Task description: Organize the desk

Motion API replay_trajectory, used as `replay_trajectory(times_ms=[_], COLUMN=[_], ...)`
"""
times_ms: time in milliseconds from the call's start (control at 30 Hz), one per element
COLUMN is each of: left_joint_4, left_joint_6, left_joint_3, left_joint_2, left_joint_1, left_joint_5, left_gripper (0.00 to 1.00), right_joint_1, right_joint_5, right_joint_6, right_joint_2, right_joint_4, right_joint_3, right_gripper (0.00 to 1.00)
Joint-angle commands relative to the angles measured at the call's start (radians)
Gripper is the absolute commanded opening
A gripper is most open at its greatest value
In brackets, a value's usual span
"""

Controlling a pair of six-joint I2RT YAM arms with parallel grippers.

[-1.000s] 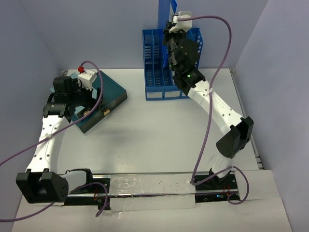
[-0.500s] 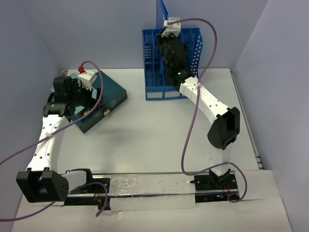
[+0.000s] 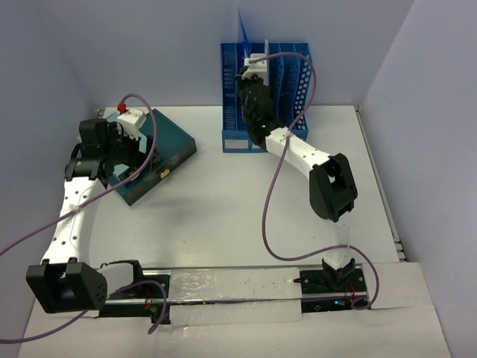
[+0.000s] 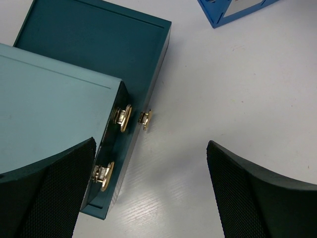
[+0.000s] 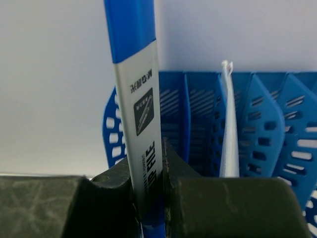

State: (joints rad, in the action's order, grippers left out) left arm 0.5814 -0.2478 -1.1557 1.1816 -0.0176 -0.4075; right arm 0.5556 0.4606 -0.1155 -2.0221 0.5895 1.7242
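The desk point(image 3: 223, 216) is a wide white tabletop, walled in on the left, far and right sides. At its far left lies a dark teal box point(image 3: 170, 142), set at an angle to the desk edges, with brass latches point(image 4: 122, 118) on the side facing the middle of the desk. The left gripper point(image 4: 151, 193) hangs over the near part of this box with its jaws spread wide and nothing between them. In the left wrist view one finger is above the paler teal lid and the other above bare tabletop. Further right, against the far wall near the middle, stands a blue file rack point(image 3: 287, 82) with perforated dividers. The right arm reaches across to it, and the right gripper point(image 5: 148, 183) is clamped on the spine of a blue folder point(image 5: 133, 74) with a grey label, held upright over the left part of the rack. The folder's lower end is hidden behind the fingers, so its slot cannot be told. A thin white sheet point(image 5: 228, 129) stands in a compartment just to the right of the folder.
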Motion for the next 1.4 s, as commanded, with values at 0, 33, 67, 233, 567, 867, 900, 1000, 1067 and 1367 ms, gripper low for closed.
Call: replay_trajectory(times_ms=[0, 33, 67, 233, 567, 867, 900, 1000, 1067, 1367], left_joint_4=[-0.009, -0.009, -0.01, -0.015, -0.03, -0.077, -0.084, -0.071, -0.052, -0.09], left_joint_6=[-0.01, -0.01, -0.01, -0.013, -0.005, 0.073, 0.081, 0.09, 0.076, -0.016], left_joint_3=[-0.002, -0.002, -0.002, 0.008, 0.045, 0.152, 0.173, 0.217, 0.259, 0.352], left_joint_2=[-0.004, -0.002, 0.0, -0.006, -0.062, -0.22, -0.244, -0.305, -0.355, -0.436], left_joint_1=[-0.014, -0.015, -0.016, -0.018, -0.071, -0.251, -0.271, -0.313, -0.326, -0.394], left_joint_5=[-0.03, -0.032, -0.033, -0.028, -0.03, 0.057, 0.085, 0.125, 0.139, 0.267], left_gripper=[0.99, 0.99, 0.99, 0.99, 0.99, 0.99, 0.99, 0.99, 0.99, 0.99], right_joint_1=[-0.006, -0.006, -0.006, -0.004, 0.025, -0.064, -0.119, -0.295, -0.409, -0.589], right_joint_5=[-0.039, -0.041, -0.041, -0.037, -0.059, 0.038, 0.021, -0.068, -0.108, -0.19], right_joint_6=[0.014, 0.014, 0.014, 0.034, 0.208, 0.419, 0.457, 0.525, 0.569, 0.659], right_joint_2=[-0.001, -0.005, -0.007, 0.033, 0.537, 0.986, 1.005, 1.117, 1.17, 1.304], right_joint_4=[0.2, 0.202, 0.204, 0.198, -0.134, -0.7, -0.739, -0.761, -0.761, -0.757], right_joint_3=[-0.055, -0.07, -0.082, -0.18, -0.488, -0.776, -0.819, -0.957, -1.054, -1.187], right_gripper=[0.0, 0.0, 0.0, 0.46, 1.0, 1.0, 1.0, 1.0, 1.0, 1.0])
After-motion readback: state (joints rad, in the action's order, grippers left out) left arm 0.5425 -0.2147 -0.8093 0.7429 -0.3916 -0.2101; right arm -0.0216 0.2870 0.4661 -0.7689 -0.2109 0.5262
